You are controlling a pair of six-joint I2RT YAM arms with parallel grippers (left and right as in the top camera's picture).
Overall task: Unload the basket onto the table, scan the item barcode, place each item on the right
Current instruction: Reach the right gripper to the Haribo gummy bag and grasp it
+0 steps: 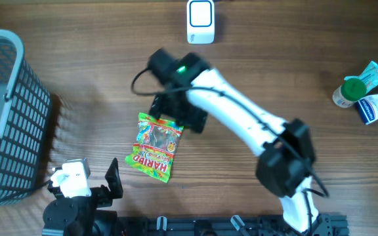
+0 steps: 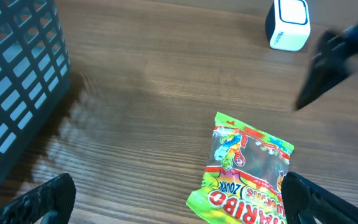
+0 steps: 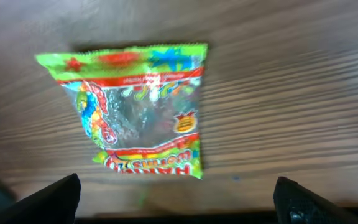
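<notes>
Right, the right claw (image 1: 176,113) hangs with its jaws spread wide, and nothing sits between them. In its own wrist view both dark fingertips (image 3: 48,202) poke in at the bottom corners, well apart, with bare wood between them. The Haribo sweet bag (image 3: 142,109) lies flat on the table (image 3: 291,93) just ahead of those tips, roughly centred in the gap and nearer the left-hand finger. No contact shows between the claw and the bag.

From overhead, the claw sits over the bag's top edge (image 1: 155,147). The white scanner (image 1: 201,21) stands well beyond the claw, on the far side from the bag.

And the left claw (image 1: 84,178) is wide open too, and empty. The bag (image 2: 247,171) lies ahead of it, close to its right finger (image 2: 328,202), while the grey basket (image 2: 17,74) stands off to its left.
</notes>
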